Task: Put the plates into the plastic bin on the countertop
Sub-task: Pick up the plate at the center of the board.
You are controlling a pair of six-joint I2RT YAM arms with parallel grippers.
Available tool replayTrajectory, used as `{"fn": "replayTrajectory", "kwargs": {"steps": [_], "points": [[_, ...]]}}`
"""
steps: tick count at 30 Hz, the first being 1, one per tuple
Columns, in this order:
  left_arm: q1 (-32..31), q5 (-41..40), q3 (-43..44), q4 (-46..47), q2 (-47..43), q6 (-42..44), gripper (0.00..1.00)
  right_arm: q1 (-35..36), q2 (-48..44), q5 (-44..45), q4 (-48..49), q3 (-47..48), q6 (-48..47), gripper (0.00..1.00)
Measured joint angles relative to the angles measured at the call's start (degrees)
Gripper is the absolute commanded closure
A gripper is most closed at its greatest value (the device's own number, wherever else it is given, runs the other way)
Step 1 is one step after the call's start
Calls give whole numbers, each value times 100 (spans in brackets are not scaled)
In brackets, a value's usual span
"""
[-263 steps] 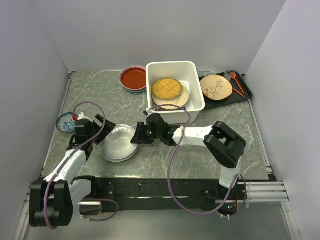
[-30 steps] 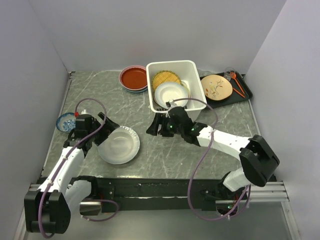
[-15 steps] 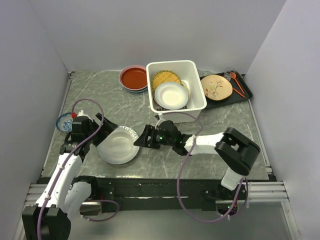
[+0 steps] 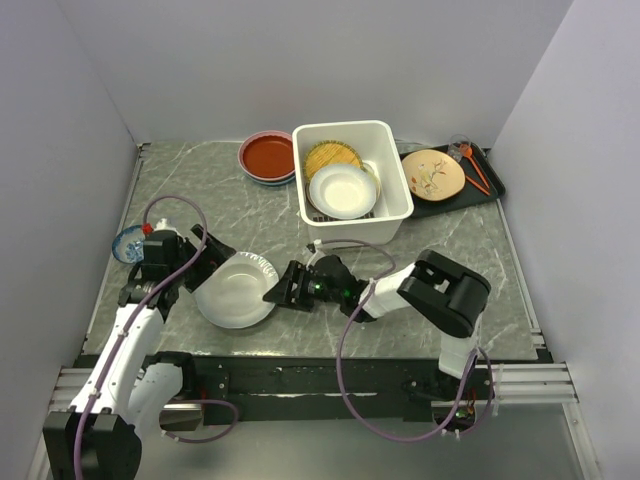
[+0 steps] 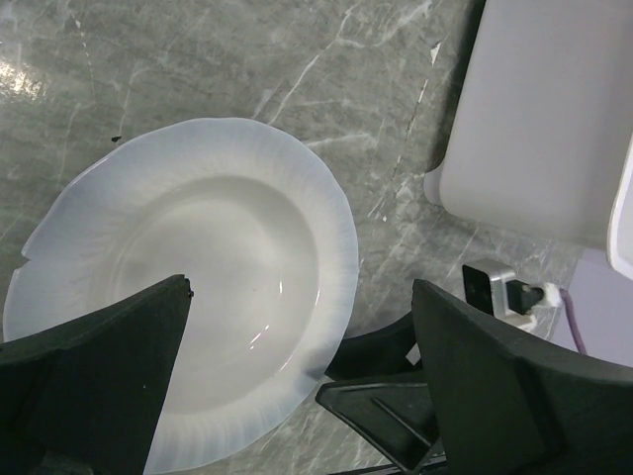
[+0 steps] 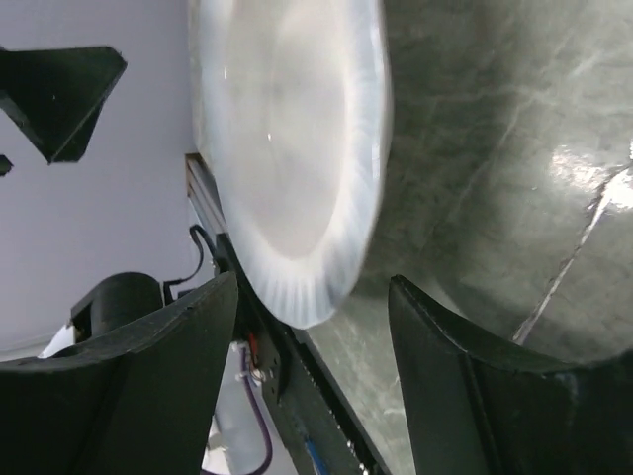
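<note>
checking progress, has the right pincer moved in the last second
Yes. The right pincer moved away from the plastic bin, left and down in the top view, to the white plate.

top: high, rear, looks down | wrists: close-up | shared: white plate [image 5: 227,257]

A small blue patterned bowl [image 4: 129,243] sits at about 9 o'clock in the overhead view, upright, with its right side partly hidden. At about 2 o'clock a flat black tray [image 4: 496,180] lies at a slight angle in the far right corner. Two orange utensils [image 4: 472,165] rest on its right part, close together. Just beyond them, at the tray's far edge, is a small clear item [image 4: 458,143], too small to identify. Plain pale walls [image 4: 300,70] close in three sides. An aluminium rail [image 4: 520,378] runs along 6 o'clock.
</note>
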Motion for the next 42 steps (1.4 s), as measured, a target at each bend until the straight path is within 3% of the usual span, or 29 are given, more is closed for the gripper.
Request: {"fn": "replayTrajectory", "kwargs": {"steps": [11, 22, 25, 29, 32, 42], "points": [[0, 31, 0, 101, 79, -2, 1, 0, 791, -63, 1156, -195, 686, 49], [0, 26, 0, 76, -66, -2, 1, 0, 1307, -264, 1606, 107, 1014, 58], [0, 26, 0, 66, -122, -2, 1, 0, 1386, -326, 1637, 203, 1064, 67], [0, 26, 0, 63, -216, -2, 1, -4, 1447, -402, 1843, 236, 1178, 90], [0, 26, 0, 63, -223, -2, 1, -13, 1475, -415, 1919, 236, 1298, 99], [0, 28, 0, 76, -190, -2, 1, -15, 1499, -402, 2157, 85, 1453, 100]]}}
